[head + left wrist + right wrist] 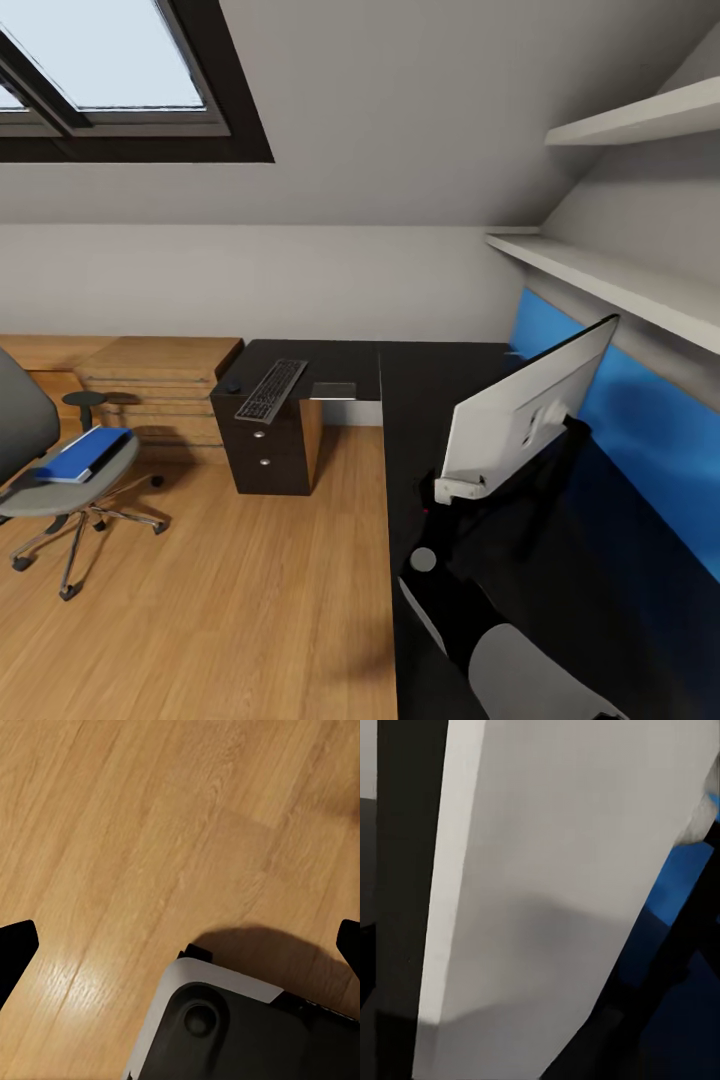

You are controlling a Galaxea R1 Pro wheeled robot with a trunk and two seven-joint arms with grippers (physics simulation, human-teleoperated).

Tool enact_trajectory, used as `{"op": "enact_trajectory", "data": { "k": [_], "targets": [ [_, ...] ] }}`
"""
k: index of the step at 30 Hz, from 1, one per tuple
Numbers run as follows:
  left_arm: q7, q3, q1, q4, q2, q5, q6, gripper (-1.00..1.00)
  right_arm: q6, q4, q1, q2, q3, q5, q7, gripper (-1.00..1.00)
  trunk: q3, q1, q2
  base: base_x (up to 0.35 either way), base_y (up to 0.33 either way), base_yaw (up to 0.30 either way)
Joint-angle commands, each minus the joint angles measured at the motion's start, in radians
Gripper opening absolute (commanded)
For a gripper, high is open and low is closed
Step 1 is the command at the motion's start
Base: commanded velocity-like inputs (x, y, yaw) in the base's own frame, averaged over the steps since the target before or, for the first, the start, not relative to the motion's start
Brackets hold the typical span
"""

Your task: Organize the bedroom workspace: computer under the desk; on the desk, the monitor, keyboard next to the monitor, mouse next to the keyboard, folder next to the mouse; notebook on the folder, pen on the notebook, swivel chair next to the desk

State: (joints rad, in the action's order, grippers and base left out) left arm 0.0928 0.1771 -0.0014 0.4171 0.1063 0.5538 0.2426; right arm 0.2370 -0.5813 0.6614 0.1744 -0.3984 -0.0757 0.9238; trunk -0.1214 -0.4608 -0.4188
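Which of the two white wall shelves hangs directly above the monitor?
The lower white shelf: it runs just above the monitor and the blue wall panel; the upper white shelf sits higher.

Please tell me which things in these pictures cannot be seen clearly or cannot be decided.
- Head view: screen of the wide grey-backed monitor; it faces away.
- Head view: small dark object beside the slim black keyboard, too small to identify.
- Right wrist view: right gripper state; the monitor's pale back is too close.
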Motion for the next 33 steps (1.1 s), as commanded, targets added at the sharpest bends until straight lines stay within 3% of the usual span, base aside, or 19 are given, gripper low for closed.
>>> {"op": "enact_trajectory", "data": {
  "k": [1,8,33],
  "targets": [
    [0.008,0.009,0.000,0.002,0.001,0.005,0.003,1.00,0.004,0.002,0.001,0.000,0.003,0.000,0.005,1.00,-0.002,-0.001,-0.002,0.000,0.000,0.000],
    [0.008,0.009,0.000,0.002,0.001,0.005,0.003,1.00,0.004,0.002,0.001,0.000,0.013,0.001,0.006,1.00,-0.002,-0.001,-0.002,-0.097,-0.170,0.000],
    [0.009,0.006,0.000,0.002,0.003,0.005,0.003,1.00,0.004,0.001,0.001,0.000,0.012,0.002,0.006,1.00,-0.002,-0.001,-0.002,-0.235,-0.201,0.000]
  ]
}}
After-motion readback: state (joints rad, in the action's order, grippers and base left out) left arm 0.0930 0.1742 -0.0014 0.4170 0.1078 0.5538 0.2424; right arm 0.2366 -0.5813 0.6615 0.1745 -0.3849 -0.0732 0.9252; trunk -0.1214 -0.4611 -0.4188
